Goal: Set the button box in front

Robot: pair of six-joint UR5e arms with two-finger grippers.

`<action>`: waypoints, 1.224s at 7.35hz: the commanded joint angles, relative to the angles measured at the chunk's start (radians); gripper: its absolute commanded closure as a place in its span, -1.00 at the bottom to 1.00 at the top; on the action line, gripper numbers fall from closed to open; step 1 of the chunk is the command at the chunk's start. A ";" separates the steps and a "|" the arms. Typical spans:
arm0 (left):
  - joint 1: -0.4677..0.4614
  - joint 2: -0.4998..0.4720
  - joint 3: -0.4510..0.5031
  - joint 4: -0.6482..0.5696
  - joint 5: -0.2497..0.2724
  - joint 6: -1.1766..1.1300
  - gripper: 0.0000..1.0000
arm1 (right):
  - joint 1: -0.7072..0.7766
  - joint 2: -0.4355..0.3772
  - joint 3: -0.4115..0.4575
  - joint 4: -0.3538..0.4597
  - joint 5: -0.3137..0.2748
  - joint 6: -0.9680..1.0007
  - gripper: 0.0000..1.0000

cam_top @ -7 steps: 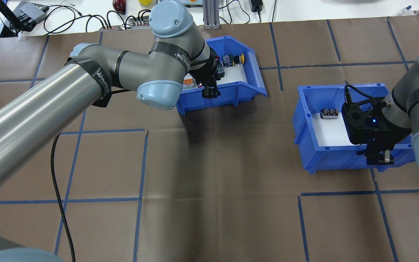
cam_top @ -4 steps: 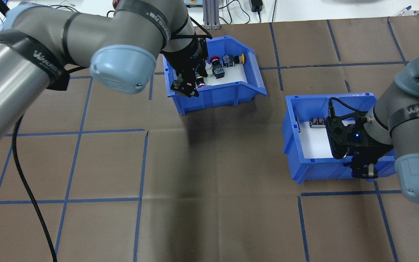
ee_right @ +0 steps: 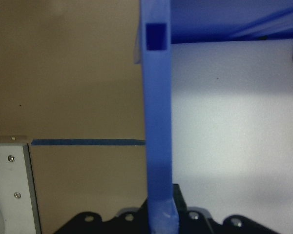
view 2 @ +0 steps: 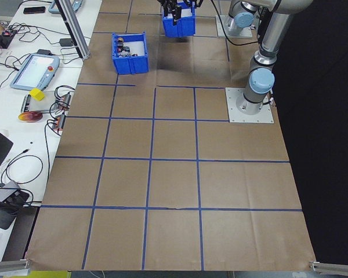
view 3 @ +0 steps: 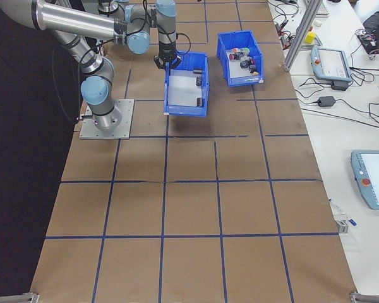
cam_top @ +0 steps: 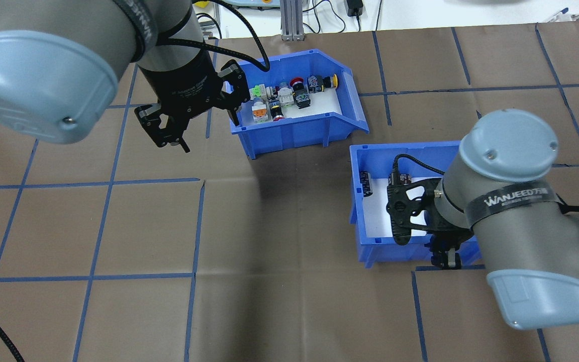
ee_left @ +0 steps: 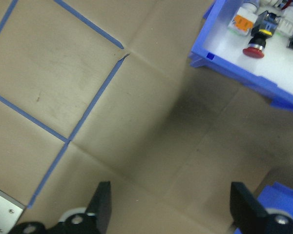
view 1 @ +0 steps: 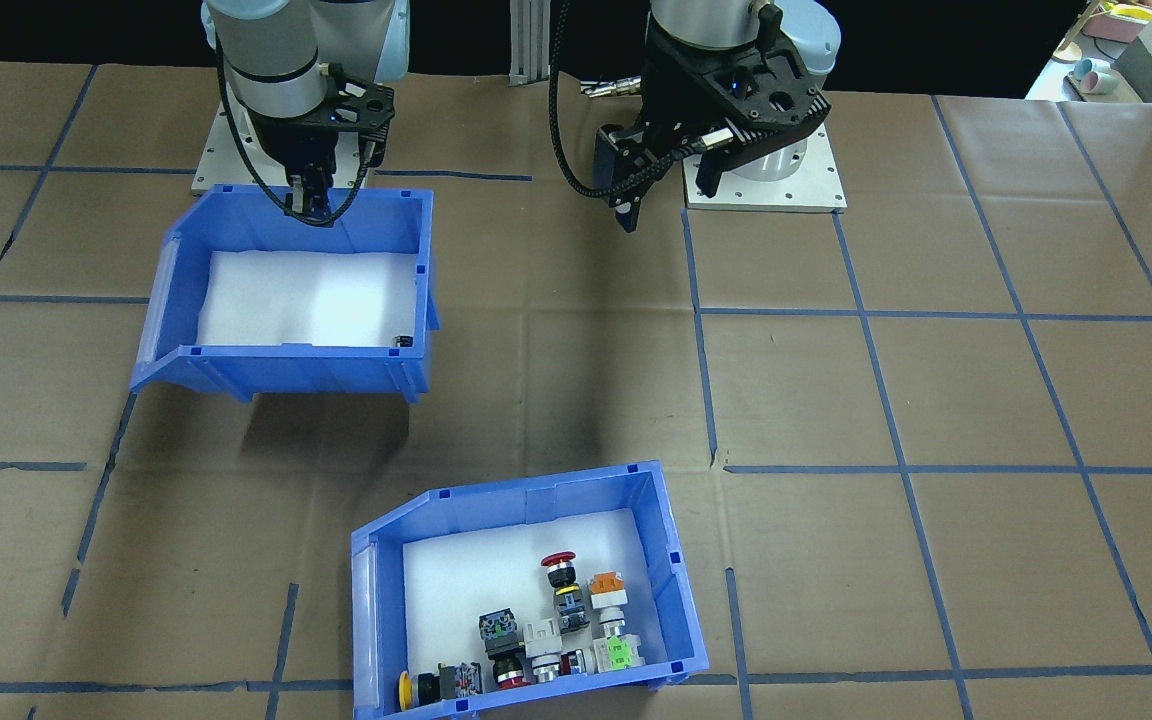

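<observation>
Front-facing view: the button box (view 1: 526,600) sits on the brown paper-covered table (view 1: 936,400) at the side far from the robot's base, holding a red mushroom button (view 1: 558,562) among orange, green and yellow push-buttons. The second blue bin (view 1: 286,290) is nearer the base and looks raised, with a shadow beneath it. The right gripper (view 1: 314,205) is clamped on that bin's rear wall. The left gripper (view 1: 658,195) hangs free above the table, its jaws apart and empty.

Overhead view: the left gripper (cam_top: 166,131) hovers beside the button box (cam_top: 297,105), apart from it. The right gripper (cam_top: 445,256) pinches the near wall of the second bin (cam_top: 370,211), which holds small black-and-silver parts (cam_top: 366,182).

Left side view: the button box (view 2: 129,53) rests on the table; the second bin (view 2: 178,23) is farther off.

Right side view: the second bin (view 3: 187,85) is tilted, beside the button box (view 3: 240,60).

Left wrist view: a corner of the button box (ee_left: 254,53) is visible upper right; the two fingertips (ee_left: 100,209) stand wide apart with only paper between them.

Right wrist view: the blue bin wall (ee_right: 158,131) runs up from between the fingers.
</observation>
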 commanded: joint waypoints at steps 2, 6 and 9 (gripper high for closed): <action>0.046 0.092 -0.014 -0.175 0.000 0.253 -1.00 | 0.180 0.011 0.044 -0.103 0.002 0.187 0.79; 0.166 0.163 -0.011 -0.260 -0.001 0.746 -1.00 | 0.358 0.133 0.046 -0.236 0.000 0.334 0.78; 0.171 0.147 -0.011 -0.120 -0.018 0.741 -1.00 | 0.422 0.224 0.046 -0.324 -0.006 0.409 0.78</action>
